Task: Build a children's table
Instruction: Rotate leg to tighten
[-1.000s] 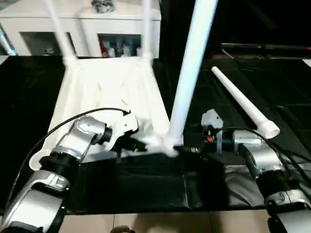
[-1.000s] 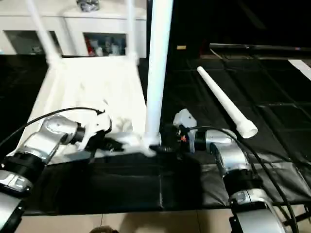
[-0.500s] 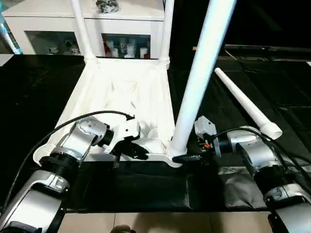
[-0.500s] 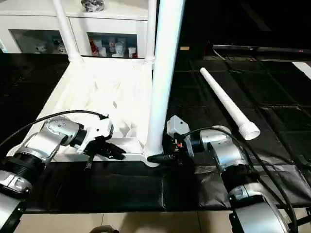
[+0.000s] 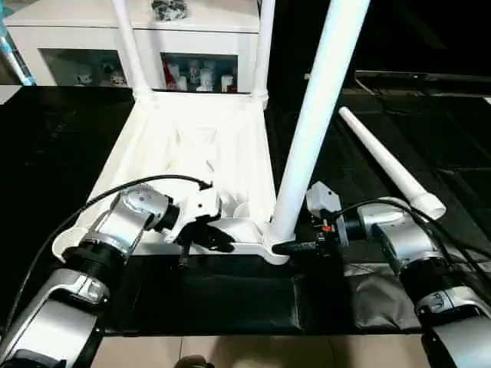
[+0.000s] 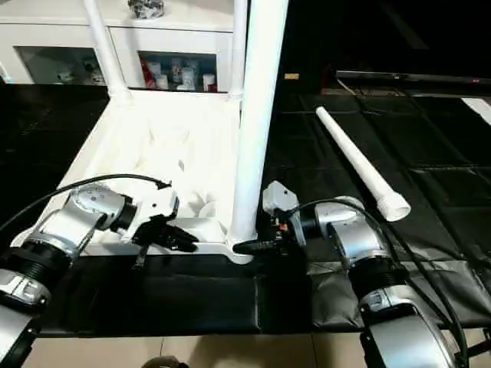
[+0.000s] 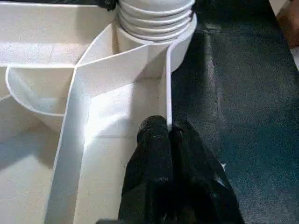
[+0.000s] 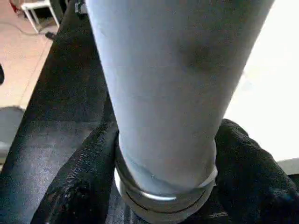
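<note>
The children's table top (image 5: pixel 192 146) lies upside down on the black mat, ribbed side up. Two white legs (image 5: pixel 126 46) (image 5: pixel 263 46) stand in its far corners. A third leg (image 5: pixel 314 115) stands in the near right corner socket, leaning slightly right. My right gripper (image 5: pixel 285 247) is shut on that leg's base, with a black finger (image 8: pixel 243 158) on either side of the leg (image 8: pixel 173 84). My left gripper (image 5: pixel 219 239) is shut on the top's thin near rim (image 7: pixel 168 79), just left of that corner. A fourth leg (image 5: pixel 387 170) lies loose on the mat at the right.
A white glass-door cabinet (image 5: pixel 92 38) stands right behind the table top. The black mat (image 5: pixel 430 123) stretches out to the right past the loose leg. A crumpled dark sheet (image 5: pixel 383 287) lies under my right forearm. Light floor (image 5: pixel 307 349) shows along the near edge.
The camera has shifted and steadied. My right gripper's fingers have closed in on the base of the near right leg. The left gripper stays clamped on the rim.
</note>
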`<state>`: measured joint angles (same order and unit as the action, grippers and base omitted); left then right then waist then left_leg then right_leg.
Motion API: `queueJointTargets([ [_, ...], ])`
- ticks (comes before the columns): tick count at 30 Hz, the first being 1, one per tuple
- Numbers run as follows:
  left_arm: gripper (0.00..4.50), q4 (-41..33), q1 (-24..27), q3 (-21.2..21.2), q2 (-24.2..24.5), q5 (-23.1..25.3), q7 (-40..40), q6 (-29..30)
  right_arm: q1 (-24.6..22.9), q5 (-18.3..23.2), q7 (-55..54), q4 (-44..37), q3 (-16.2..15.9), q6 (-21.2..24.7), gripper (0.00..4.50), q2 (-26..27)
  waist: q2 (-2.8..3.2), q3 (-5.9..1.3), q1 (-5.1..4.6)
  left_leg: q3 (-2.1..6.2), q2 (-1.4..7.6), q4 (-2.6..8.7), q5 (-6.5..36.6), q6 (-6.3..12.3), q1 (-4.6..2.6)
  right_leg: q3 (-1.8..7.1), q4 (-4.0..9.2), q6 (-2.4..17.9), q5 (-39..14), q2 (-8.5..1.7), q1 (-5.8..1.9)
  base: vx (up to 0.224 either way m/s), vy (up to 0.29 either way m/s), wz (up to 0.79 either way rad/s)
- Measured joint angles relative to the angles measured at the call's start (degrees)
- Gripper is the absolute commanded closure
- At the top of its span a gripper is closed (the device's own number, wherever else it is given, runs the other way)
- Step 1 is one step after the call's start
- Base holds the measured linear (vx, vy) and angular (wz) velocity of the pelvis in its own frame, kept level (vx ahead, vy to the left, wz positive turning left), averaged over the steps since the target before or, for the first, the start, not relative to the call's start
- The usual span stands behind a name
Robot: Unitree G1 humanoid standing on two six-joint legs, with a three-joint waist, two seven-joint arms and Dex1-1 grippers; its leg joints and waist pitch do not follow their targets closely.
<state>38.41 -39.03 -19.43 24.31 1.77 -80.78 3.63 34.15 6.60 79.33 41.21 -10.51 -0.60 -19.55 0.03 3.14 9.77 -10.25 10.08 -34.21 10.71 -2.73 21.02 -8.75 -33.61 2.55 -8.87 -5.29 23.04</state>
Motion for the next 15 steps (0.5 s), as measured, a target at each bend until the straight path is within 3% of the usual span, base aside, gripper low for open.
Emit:
queueJointTargets([
  [4,4.50,0.52,0.04,1.89,-2.74,0.06,5.56,4.95,-2.52,0.37,-6.85,-1.31,2.91,1.91,1.81,1.12,0.03,-0.02,-0.17,-0.01,0.00,-0.10,-0.01,-0.01,-0.27,0.03,-0.07,0.03,0.02,-0.01,-0.28,0.000,0.000,0.00],
  [7,4.50,0.61,0.03,4.21,-5.76,0.20,13.69,11.37,-3.42,-0.21,-20.12,-1.74,6.58,5.50,1.81,5.29,0.08,0.02,-1.90,0.00,0.00,-0.09,0.00,-0.03,-1.02,-0.04,0.03,0.00,0.00,-0.01,-0.87,0.000,0.000,0.00],
  [8,4.50,0.53,-0.02,5.31,-7.42,0.19,16.63,13.91,-3.50,-0.23,-25.17,-1.64,8.29,6.79,1.81,7.11,0.17,0.04,-2.89,0.13,0.01,-0.07,0.01,-0.04,-1.17,-0.27,0.32,-0.01,-0.01,-0.01,-1.07,0.000,0.000,0.00],
  [12,4.50,-1.01,-0.28,8.03,-11.42,0.15,24.44,20.78,-2.12,-0.27,-38.31,-0.45,12.06,9.10,1.81,12.12,0.26,0.08,-5.20,0.59,0.33,0.01,0.01,-0.04,-0.88,-1.42,1.44,-0.03,-0.01,-0.04,-1.30,0.000,0.000,0.00],
  [15,4.50,-1.99,-0.38,8.82,-12.66,0.22,27.91,23.13,-0.34,-0.86,-43.56,1.19,12.44,9.01,1.81,13.89,0.31,0.12,-6.33,0.62,0.32,0.00,0.01,-0.03,-0.83,-1.46,1.65,-0.02,-0.01,-0.04,-1.27,0.000,0.000,0.00],
])
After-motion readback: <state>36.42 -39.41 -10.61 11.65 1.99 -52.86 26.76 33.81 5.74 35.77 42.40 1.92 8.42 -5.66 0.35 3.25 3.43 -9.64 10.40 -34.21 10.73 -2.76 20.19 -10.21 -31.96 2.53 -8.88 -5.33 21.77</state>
